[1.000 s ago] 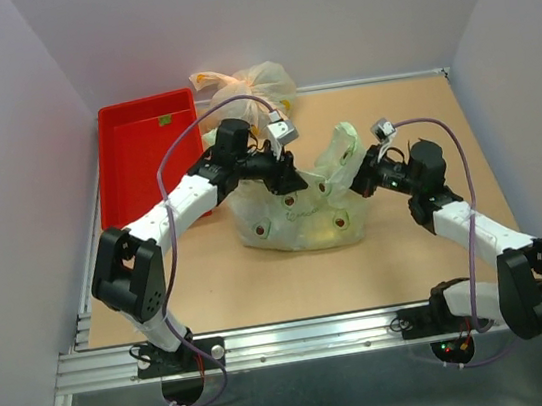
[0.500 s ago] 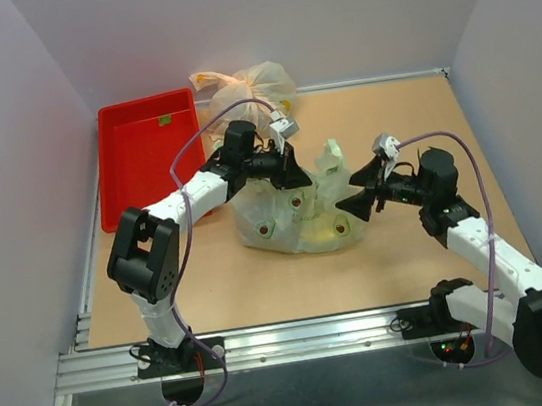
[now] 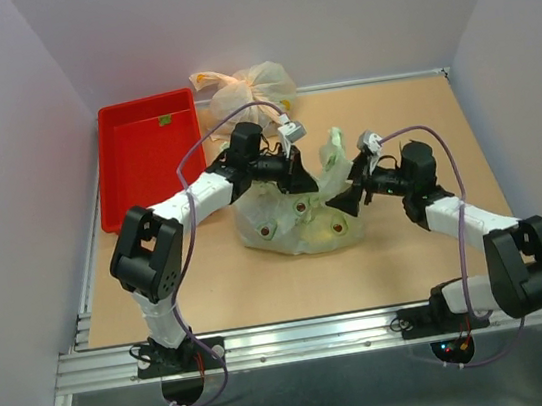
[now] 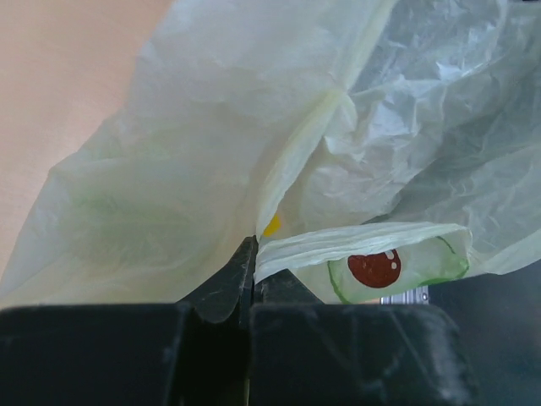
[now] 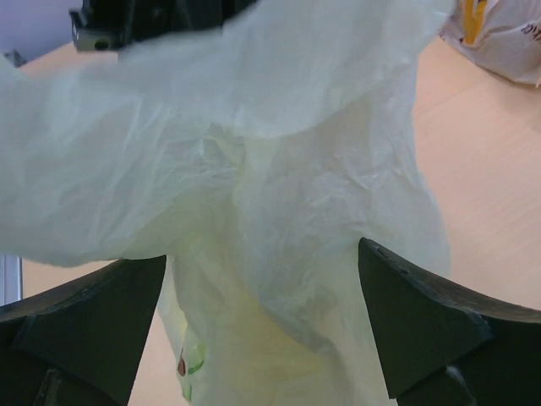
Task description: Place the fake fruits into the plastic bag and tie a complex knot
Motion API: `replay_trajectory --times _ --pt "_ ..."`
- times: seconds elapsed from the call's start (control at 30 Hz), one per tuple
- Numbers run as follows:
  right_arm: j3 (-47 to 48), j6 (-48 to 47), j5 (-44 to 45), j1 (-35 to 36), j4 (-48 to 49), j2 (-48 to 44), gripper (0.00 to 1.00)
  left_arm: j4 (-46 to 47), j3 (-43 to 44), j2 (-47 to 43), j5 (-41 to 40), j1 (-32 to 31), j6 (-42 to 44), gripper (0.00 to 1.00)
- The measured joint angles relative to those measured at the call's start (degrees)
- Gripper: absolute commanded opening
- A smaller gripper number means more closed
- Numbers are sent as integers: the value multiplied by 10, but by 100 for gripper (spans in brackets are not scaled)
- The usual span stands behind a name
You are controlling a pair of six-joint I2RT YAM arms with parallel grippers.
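Plastic bag (image 3: pixel 289 223): sits near mid-desk, a little toward the left edge; pale green, crinkled, slumped in a low mound on the desk (image 3: pixel 410 113); spans the gap between both arms.
Bag top: rises in a loose flap (image 3: pixel 335 143) toward the far edge, just right of the left gripper and just behind the right one.
Printed spots: red-brown with a green ring; one (image 4: pixel 374 267) lies on a fold draped over the left gripper's right finger.
Fake fruits: seen only as yellow-green patches through the film (image 3: pixel 339 222) on the bag's near right side; a small yellow speck (image 4: pixel 270 226) just past the left fingertips; kinds cannot be told.
Left gripper (image 3: pixel 300 181): reaches in from the left edge side onto the bag's upper left; clenched, fingers (image 4: pixel 221 283) pressed flat together, with a ridge of bag film running into their tips.
Right gripper (image 3: pixel 347 198): comes in from the right edge side, against the bag's right flank; released, fingers (image 5: pixel 84 313) spread wide, bag film filling the space between them; contact with the pads cannot be told.
Red tray (image 3: pixel 148 155): far left corner of the desk, only a small gap from the bag.
Orange bag (image 3: pixel 247 87): knotted, at the far edge, just beside the tray's far right corner.
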Motion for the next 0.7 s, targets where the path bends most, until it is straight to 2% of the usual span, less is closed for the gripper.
replay_trajectory --times 0.17,0.23,0.27,0.33,0.37,0.4,0.5,0.7 --pt "22 76 -10 1 77 34 98 -1 1 5 -4 -8 -2 0" --pt "27 101 -12 3 98 35 88 0 2 9 -7 -9 -5 0" --pt "30 116 -12 4 111 35 66 0 3 12 -9 -9 -7 0" --pt "32 133 -12 7 124 35 37 -1 3 16 -14 -9 -10 0" --pt "33 150 -12 8 130 35 9 -3 3 17 -17 -9 -11 2" --pt "33 158 -9 8 133 35 1 -4 3 17 -20 -8 -11 12" --pt "33 187 14 8 133 33 0 -7 3 16 -32 -7 -10 27" --pt "33 226 88 8 85 0 0 -35 -12 -49 -92 10 10 36"
